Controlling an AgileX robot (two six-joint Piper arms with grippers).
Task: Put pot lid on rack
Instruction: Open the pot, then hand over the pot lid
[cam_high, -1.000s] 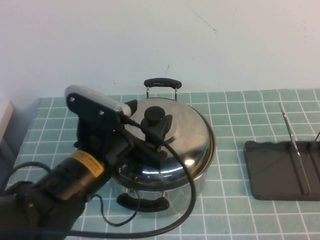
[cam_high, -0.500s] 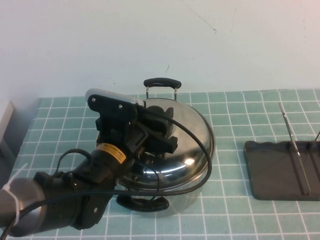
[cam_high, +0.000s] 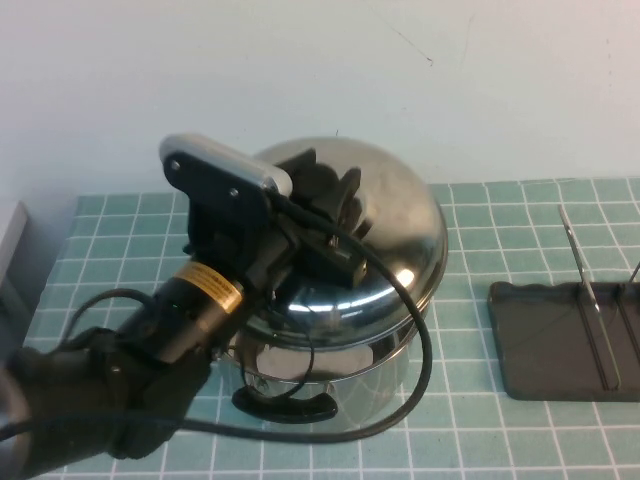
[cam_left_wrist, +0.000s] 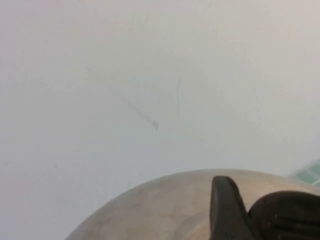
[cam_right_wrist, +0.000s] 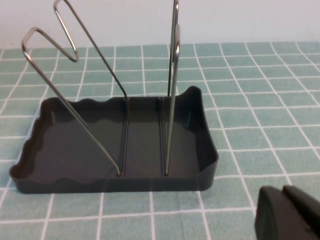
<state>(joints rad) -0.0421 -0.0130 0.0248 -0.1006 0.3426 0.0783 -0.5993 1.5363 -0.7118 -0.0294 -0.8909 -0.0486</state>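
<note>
My left gripper (cam_high: 328, 205) is shut on the black knob of the shiny steel pot lid (cam_high: 405, 215). It holds the lid lifted off the steel pot (cam_high: 345, 375) and tilted, its far edge raised toward the wall. In the left wrist view one dark finger (cam_left_wrist: 226, 210) presses beside the knob (cam_left_wrist: 292, 215) on the lid's dome (cam_left_wrist: 160, 207). The dark rack (cam_high: 555, 345) lies at the right, apart from the pot. It also shows in the right wrist view (cam_right_wrist: 75, 145) with its upright wire dividers (cam_right_wrist: 172, 75). My right gripper (cam_right_wrist: 289, 216) hovers in front of the rack, shut and empty.
The pot stands on a green tiled mat (cam_high: 470, 440) with its front black handle (cam_high: 288, 405) toward me. A white wall runs behind. A black cable (cam_high: 415, 360) loops from the left arm across the pot's front. Bare mat lies between the pot and the rack.
My left gripper has closed on the knob and raised the lid off the pot, tilting it up and back. The rack has not moved.
</note>
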